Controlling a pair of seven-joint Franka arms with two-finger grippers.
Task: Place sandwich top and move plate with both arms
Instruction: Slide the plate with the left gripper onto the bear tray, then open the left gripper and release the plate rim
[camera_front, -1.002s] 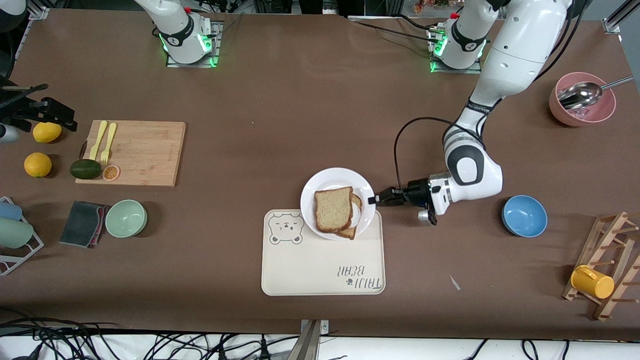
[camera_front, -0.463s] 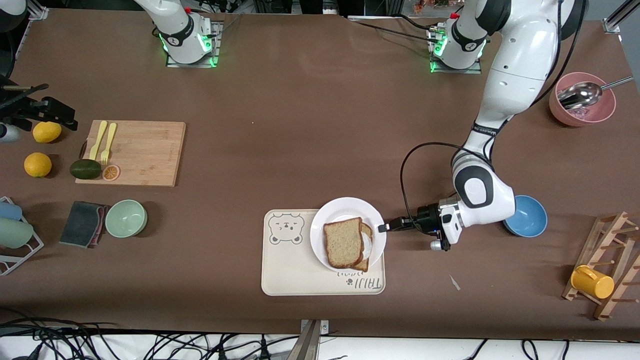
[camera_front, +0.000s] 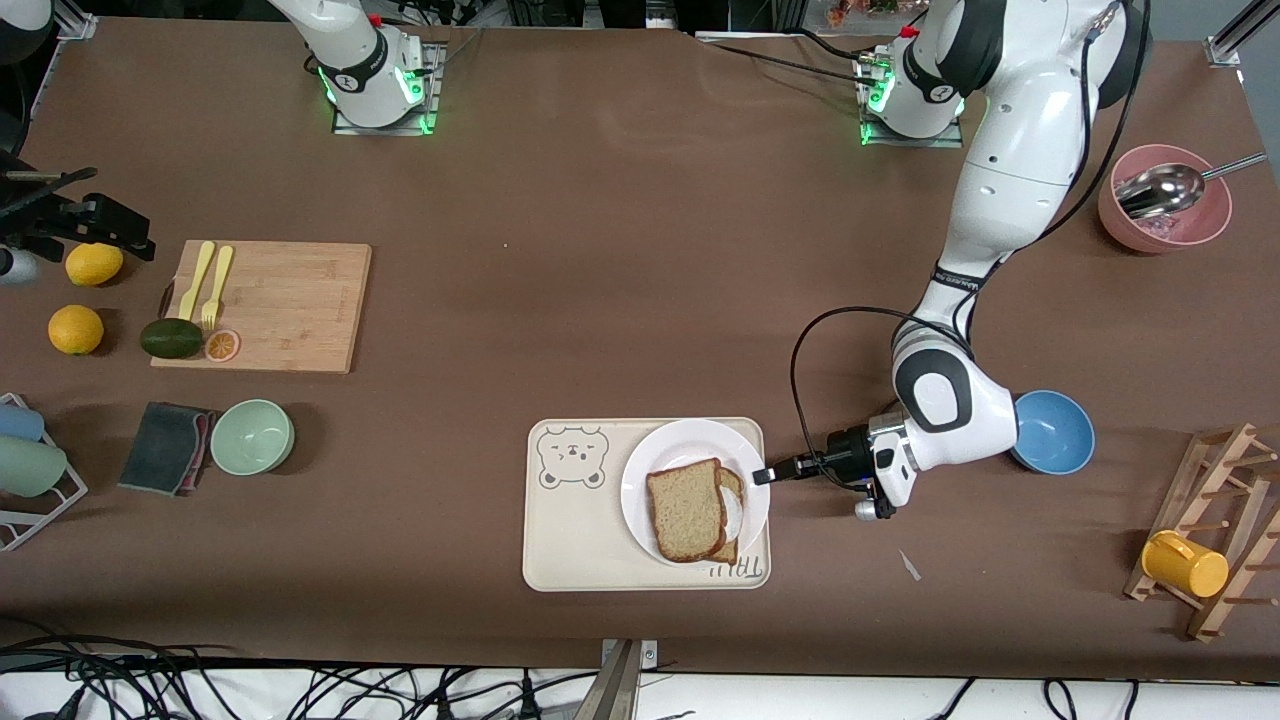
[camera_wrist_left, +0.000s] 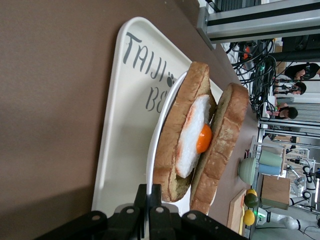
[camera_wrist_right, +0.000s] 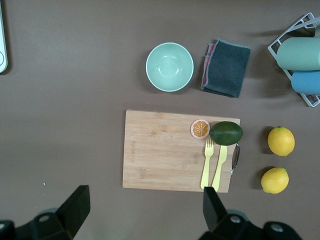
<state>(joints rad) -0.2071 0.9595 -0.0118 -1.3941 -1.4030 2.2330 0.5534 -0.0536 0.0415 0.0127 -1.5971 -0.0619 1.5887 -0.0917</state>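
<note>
Plate (camera_front: 690, 440) no longer half off cream tray (camera_front: 580, 545) on farther edge; now sits fully over tray, at end toward left arm, hiding most of tray lettering. Sandwich top (camera_front: 685, 511) and egg toast (camera_wrist_left: 186, 140) under it travel with plate, arrangement unchanged. Left gripper (camera_front: 762, 476), clamped on plate rim, shifts toward front camera. Left arm's wrist now overlaps blue bowl (camera_front: 1055, 432).

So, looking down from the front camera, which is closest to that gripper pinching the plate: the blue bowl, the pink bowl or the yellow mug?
From the left gripper, shut on the plate:
1. Blue bowl, beside the arm's wrist, toward the left arm's end of the table.
2. Yellow mug, on the wooden rack, nearer the camera.
3. Pink bowl, holding a metal spoon, farthest from the camera.
</note>
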